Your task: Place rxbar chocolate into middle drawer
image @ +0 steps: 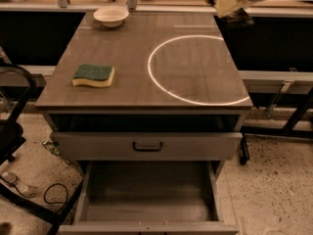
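The gripper hangs in the air at the top right of the view, over the far right corner of the table, and is motion-blurred. It is clamped on the rxbar chocolate, which shows as a dark shape at the gripper's lower end, clear of the tabletop. A white bowl stands on the far edge of the table, well to the left of the gripper. A green-and-yellow sponge lies flat further left and nearer the camera, well apart from it. A bright ring of light marks the tabletop just below and in front of the gripper. Below the tabletop, a grey drawer front with a dark loop handle sits slightly out. Under it the middle drawer stands pulled open, its grey floor bare, far below the gripper and nearest the camera.
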Action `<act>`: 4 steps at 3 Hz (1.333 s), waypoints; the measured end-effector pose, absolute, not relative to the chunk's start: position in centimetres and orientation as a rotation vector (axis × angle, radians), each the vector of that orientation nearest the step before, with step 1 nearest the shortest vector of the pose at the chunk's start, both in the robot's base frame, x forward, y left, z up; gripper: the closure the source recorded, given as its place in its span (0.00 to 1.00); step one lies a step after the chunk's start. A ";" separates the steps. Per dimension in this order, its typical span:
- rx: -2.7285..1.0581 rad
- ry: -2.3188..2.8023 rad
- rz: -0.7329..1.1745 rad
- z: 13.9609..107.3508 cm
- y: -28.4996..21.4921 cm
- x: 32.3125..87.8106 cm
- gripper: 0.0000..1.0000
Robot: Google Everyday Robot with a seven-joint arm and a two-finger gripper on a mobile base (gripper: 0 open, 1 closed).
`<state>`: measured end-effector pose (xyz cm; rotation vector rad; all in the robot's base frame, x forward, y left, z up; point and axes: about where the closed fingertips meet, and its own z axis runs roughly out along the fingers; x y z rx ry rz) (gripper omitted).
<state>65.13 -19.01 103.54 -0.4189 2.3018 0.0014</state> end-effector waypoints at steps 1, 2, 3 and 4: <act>-0.459 2.231 -0.116 102.4 -22.9 58.7 1.00; -0.568 2.216 -0.182 98.4 -24.6 54.6 1.00; -0.606 2.164 -0.150 93.8 -27.6 50.2 1.00; -0.606 2.164 -0.150 93.8 -27.6 50.2 1.00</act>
